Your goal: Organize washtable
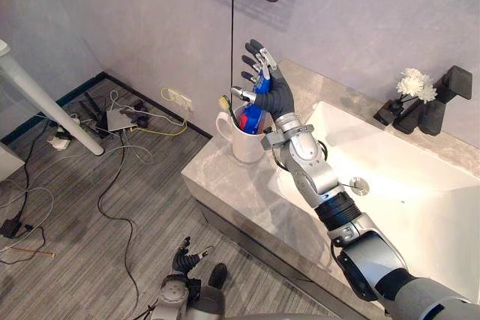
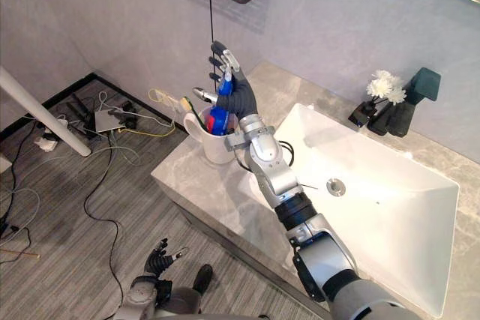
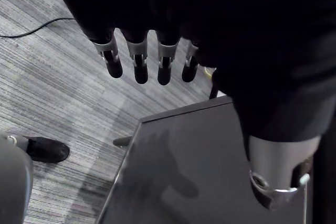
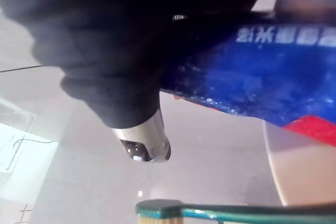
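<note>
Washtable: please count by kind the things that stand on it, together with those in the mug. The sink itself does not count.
Mug: 1
Toothbrush: 1
Toothpaste tube: 1
Flower bunch: 1
Tap: 1
Total: 5
The dark pieces beside the tap are too unclear to count.

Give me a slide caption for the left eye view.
Right hand, fingers spread, raised over a white mug holding a blue tube and toothbrush beside the sink.
</note>
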